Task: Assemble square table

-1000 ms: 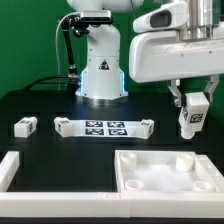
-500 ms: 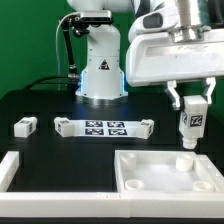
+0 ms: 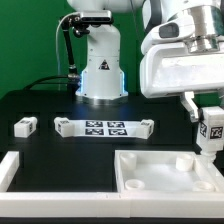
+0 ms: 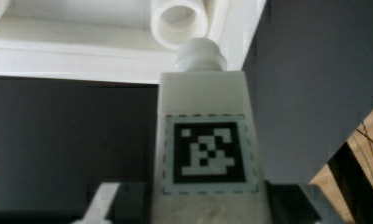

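The square table's white panel point(image 3: 128, 172) lies recessed face up at the front, toward the exterior view's right. My gripper point(image 3: 211, 136) hangs over its far right corner, shut on a short white tagged leg point(image 3: 212, 130) held upright. In the wrist view the leg point(image 4: 204, 120) sits between my fingers point(image 4: 108, 203), with its pin end close to a round socket point(image 4: 179, 15) in the panel point(image 4: 76, 25). Whether the pin touches the socket I cannot tell. Another loose leg point(image 3: 26, 125) lies far off at the exterior view's left.
The marker board point(image 3: 103, 127) lies at the table's middle in front of the robot base point(image 3: 100, 75). A white border bar point(image 3: 8, 168) runs along the front at the exterior view's left. Dark tabletop surrounds the parts.
My gripper has carried the leg toward the exterior view's right, from near the panel's far right socket to over its far right corner. The grip has stayed the same.
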`<state>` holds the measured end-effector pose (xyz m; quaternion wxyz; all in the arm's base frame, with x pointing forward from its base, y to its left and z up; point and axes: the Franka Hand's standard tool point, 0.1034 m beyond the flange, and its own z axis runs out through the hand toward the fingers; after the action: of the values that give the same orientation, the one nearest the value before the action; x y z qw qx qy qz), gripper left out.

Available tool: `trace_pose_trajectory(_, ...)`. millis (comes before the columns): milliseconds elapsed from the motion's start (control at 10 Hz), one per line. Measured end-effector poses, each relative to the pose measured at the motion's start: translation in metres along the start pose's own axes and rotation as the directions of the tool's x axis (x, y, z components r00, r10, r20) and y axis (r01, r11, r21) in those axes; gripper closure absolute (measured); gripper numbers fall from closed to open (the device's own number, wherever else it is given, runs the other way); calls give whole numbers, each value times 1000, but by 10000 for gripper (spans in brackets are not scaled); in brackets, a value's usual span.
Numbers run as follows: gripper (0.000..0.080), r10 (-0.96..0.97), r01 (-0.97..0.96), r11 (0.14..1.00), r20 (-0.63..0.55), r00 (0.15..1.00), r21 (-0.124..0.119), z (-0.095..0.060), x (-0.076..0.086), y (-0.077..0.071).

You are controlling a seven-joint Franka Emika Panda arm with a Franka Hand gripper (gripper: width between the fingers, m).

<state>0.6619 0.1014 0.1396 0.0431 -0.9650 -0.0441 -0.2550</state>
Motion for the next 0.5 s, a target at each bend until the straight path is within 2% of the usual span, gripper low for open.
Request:
trace_pose_trajectory(300,508,-4,4,1000,-28,1000,-3,1,-1,1)
trace_pose_trajectory(500,508,-23,21,1000,-96,995,-22,16,-19,0)
